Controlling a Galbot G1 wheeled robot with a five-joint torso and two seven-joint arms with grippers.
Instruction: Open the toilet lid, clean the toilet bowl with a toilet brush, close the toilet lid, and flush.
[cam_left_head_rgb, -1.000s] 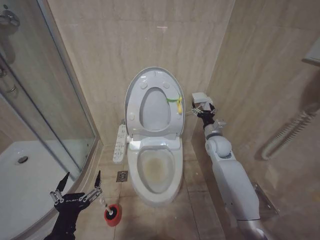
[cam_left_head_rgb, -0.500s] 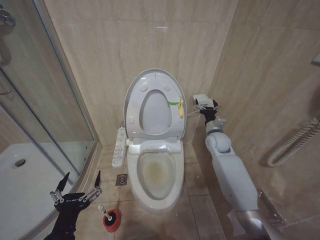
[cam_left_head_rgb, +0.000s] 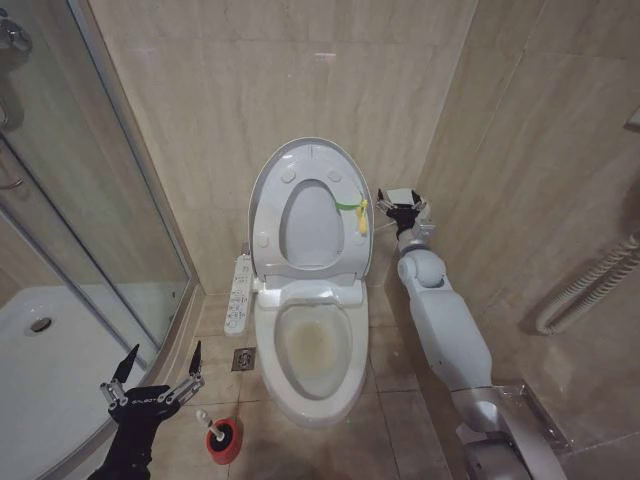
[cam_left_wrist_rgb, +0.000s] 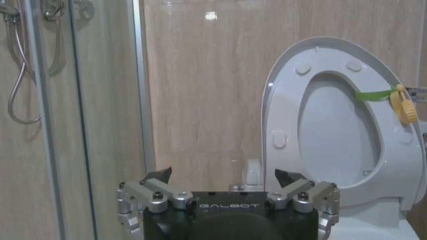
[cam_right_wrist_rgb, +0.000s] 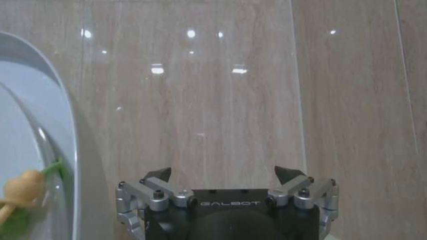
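The toilet lid (cam_left_head_rgb: 305, 205) stands raised against the tiled back wall (cam_left_head_rgb: 270, 80), the ring-shaped seat (cam_left_head_rgb: 309, 222) lifted with it, and a yellow-green tag (cam_left_head_rgb: 352, 206) hangs off its right edge. Below it the toilet bowl (cam_left_head_rgb: 311, 345) is uncovered, its inner bottom stained yellowish-brown. The right gripper (cam_left_head_rgb: 399, 206) is held up beside the lid's tagged edge, close to it but apart, in the narrow gap between the lid and the right side wall (cam_left_head_rgb: 540, 150); in the right wrist view its two fingers (cam_right_wrist_rgb: 155, 176) stand spread with nothing between them. The left gripper (cam_left_head_rgb: 157, 377) hangs low at the robot's left, fingers wide apart and empty, between the curved rim of the shower tray (cam_left_head_rgb: 60, 380) and the toilet. Just beside it on the floor (cam_left_head_rgb: 390, 350) stands the toilet brush (cam_left_head_rgb: 206, 413) in its red holder cup (cam_left_head_rgb: 224, 436); the black head appears to sit inside the cup, though that is hard to make out. Open floor lies on either side of the bowl, wider on the left by the floor drain (cam_left_head_rgb: 243, 359)
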